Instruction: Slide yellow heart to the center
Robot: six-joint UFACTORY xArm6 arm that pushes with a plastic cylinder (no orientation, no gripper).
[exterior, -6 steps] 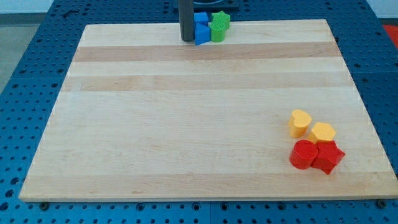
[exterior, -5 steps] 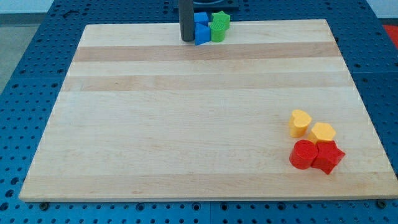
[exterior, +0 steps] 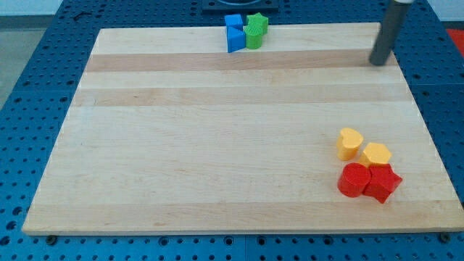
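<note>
1. My tip (exterior: 378, 63) sits near the counter's (exterior: 217, 167) top right corner, close to the right edge, rod slanting up out of the view's top.
2. No claw on this arm, only the rod, so no spread or pinch to report.
3. Yellow heart (exterior: 349, 143) lies at the view's lower right, well below my tip and well apart from it, far right of the counter's middle.
4. A second yellow block (exterior: 376, 154), shape unclear, sits just beside the heart, to its lower right.
5. Below those: a red cylinder (exterior: 354, 180) and a red star (exterior: 382, 183), pressed side by side.
6. At the top edge, well left of my tip: two blue blocks (exterior: 235, 33), shapes unclear, bunched against a green star (exterior: 255, 30).
</note>
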